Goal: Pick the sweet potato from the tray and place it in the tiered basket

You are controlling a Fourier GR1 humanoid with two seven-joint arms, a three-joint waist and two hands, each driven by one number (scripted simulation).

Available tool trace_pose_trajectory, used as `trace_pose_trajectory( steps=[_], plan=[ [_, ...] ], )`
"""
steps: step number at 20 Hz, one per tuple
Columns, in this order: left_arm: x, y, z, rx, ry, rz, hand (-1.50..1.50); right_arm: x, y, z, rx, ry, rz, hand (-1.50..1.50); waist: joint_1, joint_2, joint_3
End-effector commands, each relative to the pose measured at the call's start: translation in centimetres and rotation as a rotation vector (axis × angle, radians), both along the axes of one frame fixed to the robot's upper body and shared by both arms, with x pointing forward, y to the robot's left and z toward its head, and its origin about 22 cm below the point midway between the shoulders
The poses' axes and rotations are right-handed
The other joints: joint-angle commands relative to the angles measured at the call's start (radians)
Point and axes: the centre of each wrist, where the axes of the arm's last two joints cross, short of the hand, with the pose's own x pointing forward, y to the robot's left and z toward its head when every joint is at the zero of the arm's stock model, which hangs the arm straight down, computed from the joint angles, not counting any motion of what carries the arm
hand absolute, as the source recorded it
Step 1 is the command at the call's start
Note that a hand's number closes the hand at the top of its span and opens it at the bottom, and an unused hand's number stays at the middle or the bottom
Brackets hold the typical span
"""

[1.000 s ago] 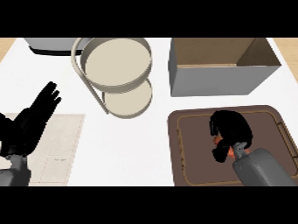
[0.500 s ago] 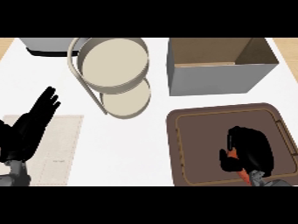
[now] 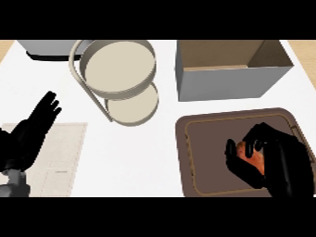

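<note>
No readable text, label or number shows anywhere

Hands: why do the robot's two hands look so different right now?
The right hand curls round the sweet potato above the tray; the left hand holds nothing. The right hand's fingers are bent; the left hand's are straight, resting by the view's left edge. Both are black.

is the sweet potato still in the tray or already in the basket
Neither: it is in the right hand. The orange sweet potato is held above the brown tray, with the right hand curled round it; both tiers of the tiered basket hold nothing.
</note>
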Motion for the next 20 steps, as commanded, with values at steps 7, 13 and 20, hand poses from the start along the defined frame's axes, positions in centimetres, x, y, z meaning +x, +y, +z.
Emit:
trace_pose_trajectory(
  steps=[7,13,20],
  plan=[
    [0.8,-0.3,0.5,-0.008,0.001,-0.017,0.00,-3.3,4.4,9.6,0.103,-0.123,0.115,1.50,0.021,0.007,-0.001],
    [0.9,-2.3,0.5,-0.003,-0.005,-0.043,0.00,0.0,11.4,12.5,0.120,-0.089,0.190,1.50,0.031,0.008,-0.001],
    [0.0,-2.3,-0.7,0.000,0.003,-0.052,0.00,5.2,17.9,13.1,0.135,-0.045,0.158,1.50,0.054,0.012,-0.001]
  ],
)
